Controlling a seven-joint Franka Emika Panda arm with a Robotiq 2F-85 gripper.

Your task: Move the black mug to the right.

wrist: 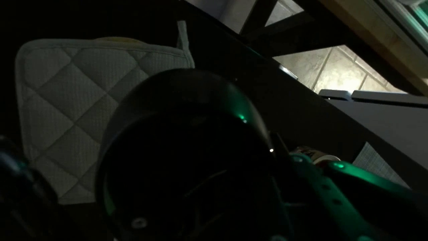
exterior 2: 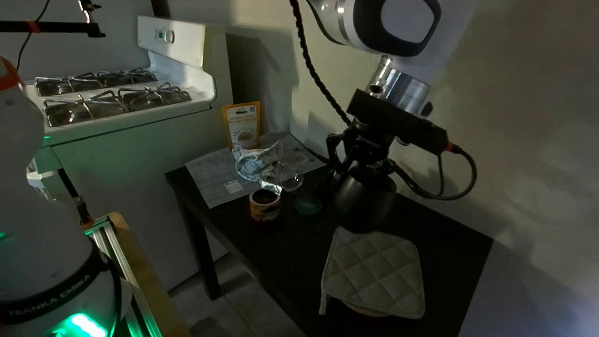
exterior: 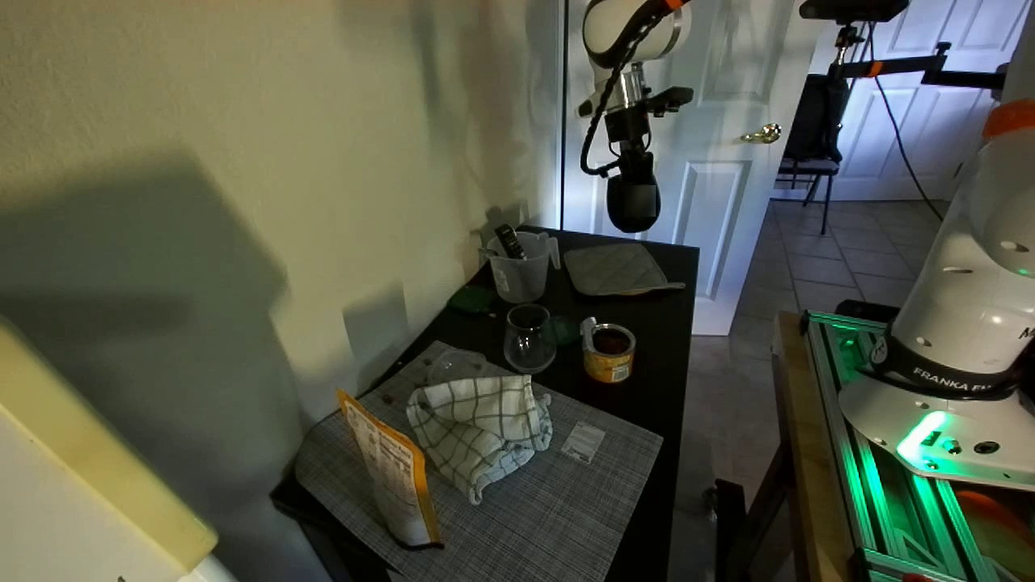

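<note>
The black mug (exterior: 635, 206) is all black and hangs in the air over the far end of the dark table. It also shows in an exterior view (exterior 2: 364, 206), above the table and just behind the grey quilted pot holder (exterior 2: 374, 274). My gripper (exterior 2: 358, 175) is shut on the mug, with its fingers at the mug's upper part. In the wrist view the mug (wrist: 197, 90) fills the middle, with a finger along its right side. The far finger's contact is too dark to see. The mug covers part of the pot holder there.
An open tin (exterior: 609, 368) and a clear glass (exterior: 530, 347) stand mid-table. A clear plastic jug (exterior: 520, 279) holding a dark remote-like item stands by the wall. A checked cloth (exterior: 485, 424) and an orange-edged bag (exterior: 396, 477) are on a grey placemat (exterior: 566, 501).
</note>
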